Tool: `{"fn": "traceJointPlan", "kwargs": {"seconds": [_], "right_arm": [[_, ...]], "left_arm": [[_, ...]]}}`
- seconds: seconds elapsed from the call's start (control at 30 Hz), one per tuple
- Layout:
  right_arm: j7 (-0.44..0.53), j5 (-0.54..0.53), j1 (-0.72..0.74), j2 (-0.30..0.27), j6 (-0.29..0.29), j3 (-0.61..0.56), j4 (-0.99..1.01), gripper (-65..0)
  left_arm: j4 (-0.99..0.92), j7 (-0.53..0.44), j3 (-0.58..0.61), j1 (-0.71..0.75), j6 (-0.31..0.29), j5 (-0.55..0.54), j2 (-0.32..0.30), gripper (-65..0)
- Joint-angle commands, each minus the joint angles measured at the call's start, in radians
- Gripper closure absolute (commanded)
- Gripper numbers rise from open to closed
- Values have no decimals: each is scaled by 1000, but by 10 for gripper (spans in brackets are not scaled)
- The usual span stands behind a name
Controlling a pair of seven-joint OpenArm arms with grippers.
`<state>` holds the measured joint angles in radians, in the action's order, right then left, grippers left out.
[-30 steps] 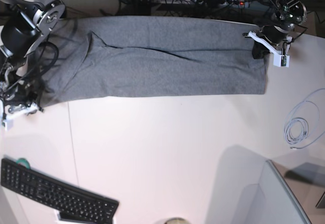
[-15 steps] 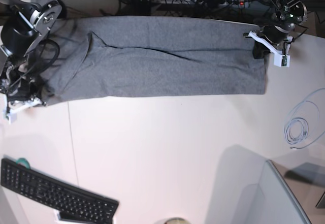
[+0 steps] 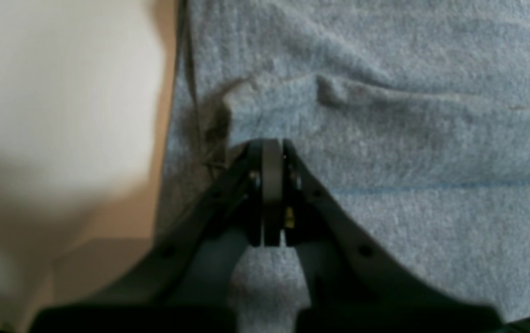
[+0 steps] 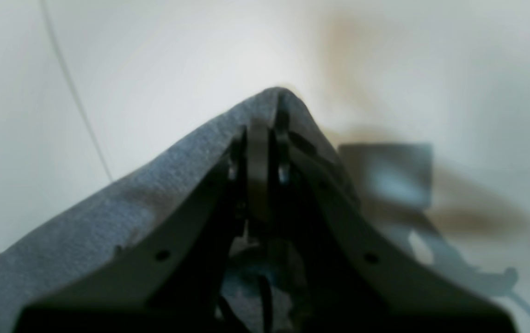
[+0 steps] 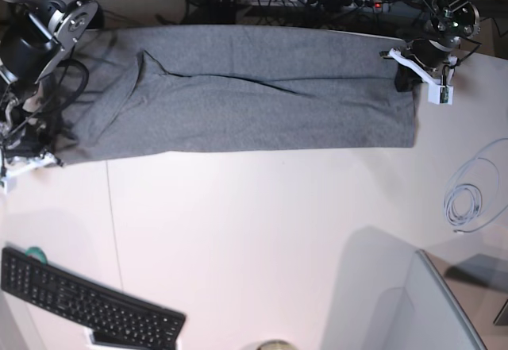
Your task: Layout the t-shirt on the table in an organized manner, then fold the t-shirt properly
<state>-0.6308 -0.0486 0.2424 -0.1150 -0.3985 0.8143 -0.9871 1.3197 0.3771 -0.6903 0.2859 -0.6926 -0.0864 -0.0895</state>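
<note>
Currently the t-shirt (image 5: 238,96) lies as a long grey band across the far part of the table (image 5: 262,231), folded lengthwise, its long lower edge fairly straight. One diagonal crease runs from the upper left of the cloth toward the middle.

Left gripper (image 5: 406,80): at the band's end on the right of the base view. In the left wrist view the left gripper (image 3: 272,152) has its jaws pressed together with grey cloth bunched at the tips; a small pucker of fabric sits just ahead of them. It is pinching the t-shirt (image 3: 385,138).

Right gripper (image 5: 40,153): at the opposite end, lower left corner of the cloth. In the right wrist view the right gripper (image 4: 265,134) has jaws pressed together, and the t-shirt (image 4: 107,208) rises to a peak over the tips, draped down to the left. It is pinching that corner, which is raised off the table (image 4: 154,55).

Other items: keyboard (image 5: 87,302) at the near left edge, well apart from the cloth; coiled white cable (image 5: 464,203) on the right side of the table, apart from the shirt.
</note>
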Motion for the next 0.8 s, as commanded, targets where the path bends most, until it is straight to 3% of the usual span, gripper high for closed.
{"fn": "traceJointPlan", "kwargs": {"seconds": [0.0,0.43,0.57,0.77], "right_arm": [[16,-9,15,-18,16,-2,-17,-6],[9,-10,-30,13,33,-2,-138,-5],[-53,-10,-39,13,34,4,-148,-5],[-54,-10,-44,25,36,6,-146,-8]], "left_arm": [[13,-19,-6,0,-6,-13,-14,0],[13,-19,-7,0,-6,-13,-14,0],[13,-19,-7,0,-6,-13,-14,0],[19,-19,-7,0,-6,-13,-14,0]]}}
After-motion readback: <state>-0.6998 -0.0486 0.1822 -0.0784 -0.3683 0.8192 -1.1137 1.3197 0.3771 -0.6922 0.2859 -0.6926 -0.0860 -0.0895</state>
